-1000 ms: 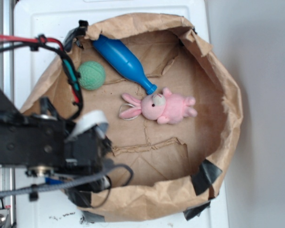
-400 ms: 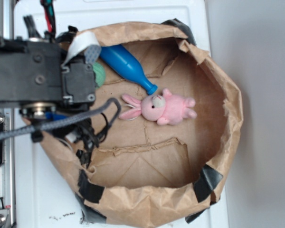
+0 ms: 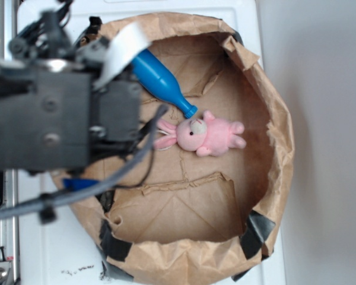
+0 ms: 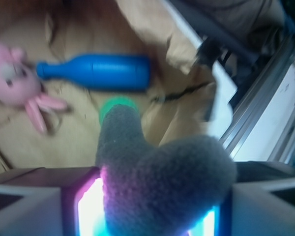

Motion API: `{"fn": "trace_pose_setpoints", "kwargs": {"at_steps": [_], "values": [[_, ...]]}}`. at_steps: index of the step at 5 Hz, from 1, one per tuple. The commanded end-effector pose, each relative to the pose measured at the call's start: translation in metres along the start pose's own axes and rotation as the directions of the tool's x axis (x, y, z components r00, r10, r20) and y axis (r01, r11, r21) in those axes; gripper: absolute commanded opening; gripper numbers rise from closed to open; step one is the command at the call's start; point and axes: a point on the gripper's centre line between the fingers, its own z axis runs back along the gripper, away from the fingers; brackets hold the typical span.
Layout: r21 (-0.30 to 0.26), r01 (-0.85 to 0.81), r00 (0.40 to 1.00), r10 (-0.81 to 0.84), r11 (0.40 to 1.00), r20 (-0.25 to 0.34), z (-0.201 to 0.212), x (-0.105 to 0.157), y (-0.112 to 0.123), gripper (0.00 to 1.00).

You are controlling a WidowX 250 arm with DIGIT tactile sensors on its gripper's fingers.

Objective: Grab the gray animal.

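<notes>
Brown paper bag (image 3: 285, 154) is surrounding our work.
We are gripping the gray animal (image 4: 157, 172) between our gripper (image 4: 152, 211) pads, above the green ball (image 4: 117, 105).

A white counter (image 3: 243, 12) carries a crumpled brown paper enclosure (image 3: 279, 148) patched with black tape (image 3: 256, 231). Right of the counter lies a plain pale-gray surface (image 3: 326, 142); a metal rail (image 3: 3, 237) runs along its left edge.

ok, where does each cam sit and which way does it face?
Exterior: overhead, looking straight down into the paper bag; the black arm fills the left.
Wrist: on the gripper, facing past the fingers shut on the gray animal.
Shared: pink bunny, blue bottle.
</notes>
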Motion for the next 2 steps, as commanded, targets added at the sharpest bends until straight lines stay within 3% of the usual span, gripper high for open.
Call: {"fn": "trace_pose_setpoints", "kwargs": {"at_steps": [1,2], "values": [[-0.159,-0.052,0.998,0.056,0.986,0.019,0.0369,0.0455,-0.0096,0.0],[-0.22,-0.059,0.998,0.061,0.974,0.001,0.0415,0.0499,-0.0093,0.0]]}}
